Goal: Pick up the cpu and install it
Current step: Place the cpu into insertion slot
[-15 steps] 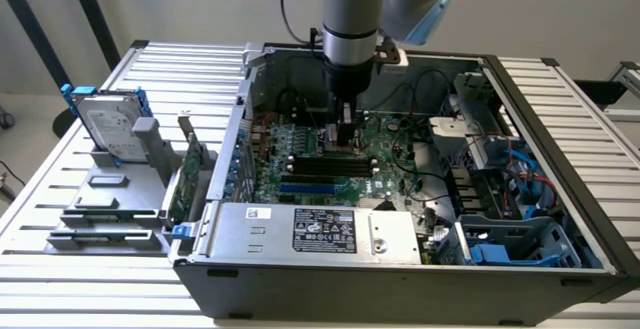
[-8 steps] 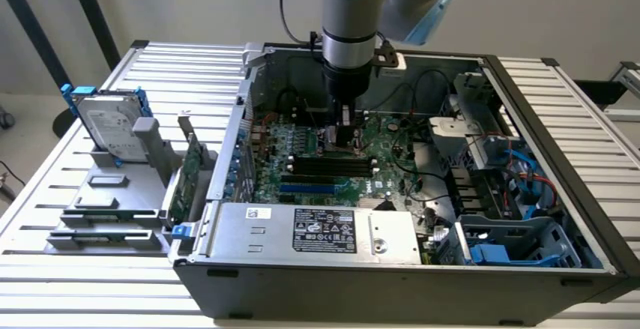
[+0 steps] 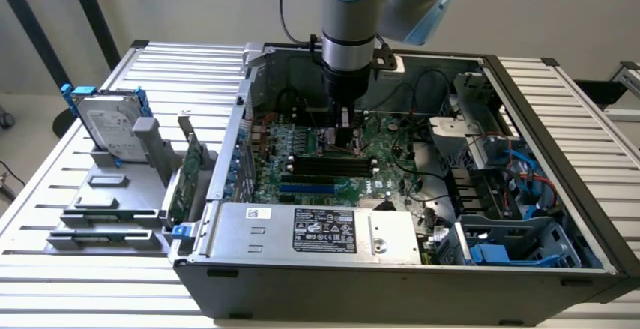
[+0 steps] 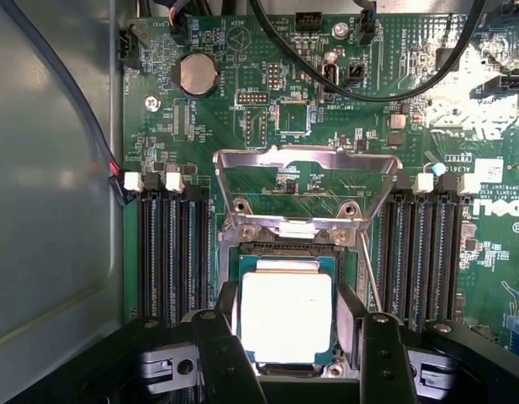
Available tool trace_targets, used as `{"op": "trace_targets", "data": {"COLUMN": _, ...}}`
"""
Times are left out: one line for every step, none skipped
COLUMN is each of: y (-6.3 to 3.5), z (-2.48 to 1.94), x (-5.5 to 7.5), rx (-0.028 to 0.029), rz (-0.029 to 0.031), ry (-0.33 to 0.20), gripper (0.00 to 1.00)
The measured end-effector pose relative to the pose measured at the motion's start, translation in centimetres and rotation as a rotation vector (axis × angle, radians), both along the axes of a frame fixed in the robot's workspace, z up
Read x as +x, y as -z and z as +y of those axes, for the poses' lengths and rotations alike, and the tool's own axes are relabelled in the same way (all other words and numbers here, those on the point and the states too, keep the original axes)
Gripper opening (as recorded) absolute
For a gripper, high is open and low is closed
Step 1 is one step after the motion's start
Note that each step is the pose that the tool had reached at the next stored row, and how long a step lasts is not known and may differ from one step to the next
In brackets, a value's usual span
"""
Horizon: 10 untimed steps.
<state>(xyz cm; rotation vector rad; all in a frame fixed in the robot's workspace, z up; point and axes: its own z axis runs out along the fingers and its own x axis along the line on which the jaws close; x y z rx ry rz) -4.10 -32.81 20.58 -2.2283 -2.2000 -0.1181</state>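
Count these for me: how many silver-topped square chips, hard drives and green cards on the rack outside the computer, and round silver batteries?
cpu: 1
hard drive: 1
green card: 1
round battery: 1
Total: 4

Tight quarters inside the computer case [image 3: 400, 291]: memory slots [image 4: 171, 252] flank the cpu [image 4: 286, 316] on both sides, the raised load plate [image 4: 305, 156] stands just beside it, black cables [image 4: 368, 97] loop beyond, and the gripper [image 4: 286, 299] occupies the gap between.
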Motion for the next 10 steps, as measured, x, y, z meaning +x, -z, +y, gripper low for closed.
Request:
{"op": "trace_targets", "data": {"y": 0.00, "z": 0.00, "x": 0.00, "rx": -0.0005, "rz": 0.0002, "ry": 0.000, "gripper": 0.55}}
{"op": "trace_targets", "data": {"y": 0.00, "z": -0.01, "x": 0.00, "rx": -0.0006, "rz": 0.0003, "ry": 0.000, "gripper": 0.55}}
{"op": "trace_targets", "data": {"y": 0.00, "z": -0.01, "x": 0.00, "rx": -0.0007, "rz": 0.0002, "ry": 0.000, "gripper": 0.55}}
{"op": "trace_targets", "data": {"y": 0.01, "z": 0.00, "x": 0.00, "rx": -0.0007, "rz": 0.0001, "ry": 0.000, "gripper": 0.55}}
{"op": "trace_targets", "data": {"y": 0.01, "z": 0.00, "x": 0.00, "rx": -0.0009, "rz": 0.0001, "ry": 0.000, "gripper": 0.55}}
{"op": "trace_targets", "data": {"y": 0.02, "z": 0.00, "x": 0.00, "rx": -0.0017, "rz": -0.0001, "ry": 0.000, "gripper": 0.55}}
{"op": "trace_targets", "data": {"y": 0.04, "z": 0.01, "x": 0.00, "rx": -0.0056, "rz": -0.0001, "ry": 0.000, "gripper": 0.55}}
{"op": "trace_targets", "data": {"y": 0.04, "z": 0.01, "x": 0.00, "rx": -0.0123, "rz": 0.0000, "ry": 0.000, "gripper": 0.55}}
{"op": "trace_targets", "data": {"y": 0.05, "z": 0.00, "x": 0.00, "rx": -0.0181, "rz": 0.0000, "ry": 0.000, "gripper": 0.55}}
{"op": "trace_targets", "data": {"y": 0.06, "z": 0.01, "x": 0.00, "rx": -0.0225, "rz": -0.0001, "ry": 0.000, "gripper": 0.55}}
